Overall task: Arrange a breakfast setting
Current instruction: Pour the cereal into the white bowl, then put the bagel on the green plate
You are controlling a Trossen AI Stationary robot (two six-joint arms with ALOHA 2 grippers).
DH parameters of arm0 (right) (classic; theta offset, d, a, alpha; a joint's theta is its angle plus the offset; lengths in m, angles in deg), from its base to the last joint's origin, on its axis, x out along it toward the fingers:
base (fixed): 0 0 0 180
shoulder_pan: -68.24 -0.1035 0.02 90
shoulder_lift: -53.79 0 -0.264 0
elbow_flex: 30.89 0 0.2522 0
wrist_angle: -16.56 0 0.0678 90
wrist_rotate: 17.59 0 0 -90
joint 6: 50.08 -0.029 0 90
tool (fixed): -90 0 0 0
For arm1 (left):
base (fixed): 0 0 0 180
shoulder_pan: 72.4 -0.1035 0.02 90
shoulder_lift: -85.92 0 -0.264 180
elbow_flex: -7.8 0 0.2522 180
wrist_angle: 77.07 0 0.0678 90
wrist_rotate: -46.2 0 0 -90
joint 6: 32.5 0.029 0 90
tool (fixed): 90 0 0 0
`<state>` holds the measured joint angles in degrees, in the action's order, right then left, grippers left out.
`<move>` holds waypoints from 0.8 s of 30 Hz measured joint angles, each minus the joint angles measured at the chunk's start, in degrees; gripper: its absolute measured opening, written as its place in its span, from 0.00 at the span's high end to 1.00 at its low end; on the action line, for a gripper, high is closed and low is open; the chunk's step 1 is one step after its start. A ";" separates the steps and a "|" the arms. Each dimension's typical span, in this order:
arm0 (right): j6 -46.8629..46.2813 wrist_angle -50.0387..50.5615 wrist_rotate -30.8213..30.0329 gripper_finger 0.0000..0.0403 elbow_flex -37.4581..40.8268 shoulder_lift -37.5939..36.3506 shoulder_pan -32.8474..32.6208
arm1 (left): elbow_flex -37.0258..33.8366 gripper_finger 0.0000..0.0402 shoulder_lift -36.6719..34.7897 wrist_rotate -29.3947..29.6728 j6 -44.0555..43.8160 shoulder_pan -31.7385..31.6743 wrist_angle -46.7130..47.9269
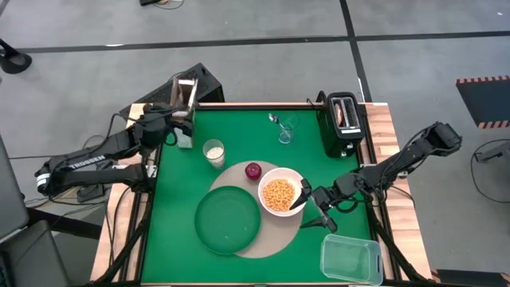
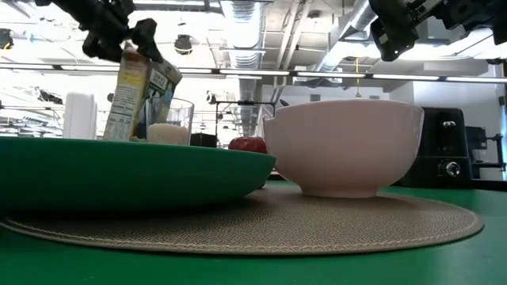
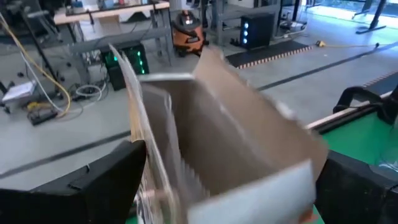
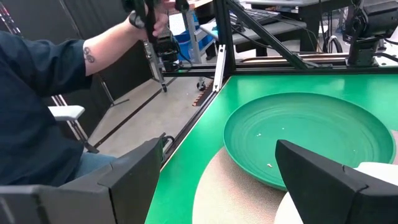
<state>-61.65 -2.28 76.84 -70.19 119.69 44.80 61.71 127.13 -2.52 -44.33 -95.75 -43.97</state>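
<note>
Left gripper [image 1: 177, 119] is clamped on the cereal box [image 1: 188, 94] at the table's [image 1: 239, 127] far-left corner — the box is open-topped and tilted, off the table in the low view [image 2: 139, 91]. Left wrist view is filled by the box's open flaps [image 3: 217, 143] between the fingers [image 3: 99, 186].

Right gripper [image 1: 315, 209] hangs just right of the bowl [image 1: 280, 191], fingers spread, nothing in them. In its wrist view the fingers [image 4: 124, 180] frame the plate [image 4: 311, 134] and the mat's [image 4: 236, 186] edge.

Layout:
- mat [image 1: 275, 235] mid-table, carrying both plate and bowl
- plate [image 1: 227, 219] on the mat's left part, empty bar a few crumbs
- bowl on the mat's right part, filled with cereal, touching or nearly touching the plate
- red apple [image 1: 253, 171] at the mat's far edge
- glass [image 1: 213, 153] with milk, just beyond the mat, far-left of it
- empty glass [image 1: 286, 127] with spoon [image 1: 273, 119] near the far edge
- toaster [image 1: 343, 123] far right
- tub [image 1: 351, 259] near-right corner

A person [image 4: 37, 106] shows beyond the table in the right wrist view.
</note>
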 joint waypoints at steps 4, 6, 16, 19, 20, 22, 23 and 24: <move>0.02 0.00 0.00 0.15 0.00 -0.01 0.00 | 3.18 0.04 0.00 -0.11 3.16 0.00 1.42; 0.02 0.00 0.00 0.15 0.00 0.00 0.00 | 4.51 0.04 0.00 -0.08 3.87 0.00 1.46; -1.39 0.02 0.02 0.15 0.00 0.01 0.00 | 10.85 0.04 -0.02 -4.26 5.11 0.00 1.50; -4.12 0.04 0.02 0.15 0.00 -0.01 0.00 | 12.67 0.04 -0.03 -8.12 4.71 0.00 1.79; -4.82 0.03 0.02 0.15 0.00 -0.01 0.00 | 13.11 0.04 -0.04 -9.57 4.74 0.00 1.77; -5.06 0.02 0.02 0.15 0.00 0.00 0.13 | 13.65 0.04 -0.04 -12.75 4.93 0.04 1.74; -4.68 0.01 0.02 0.15 0.00 -0.01 0.37 | 13.79 0.04 -0.02 -14.47 4.96 0.12 1.75; -4.09 -0.22 0.00 0.15 0.00 -0.01 0.68 | 13.86 0.04 -0.02 -16.39 5.16 0.31 1.76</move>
<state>-65.74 -2.50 76.84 -70.19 119.67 45.48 75.57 127.11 -18.91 -39.16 -95.44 -42.22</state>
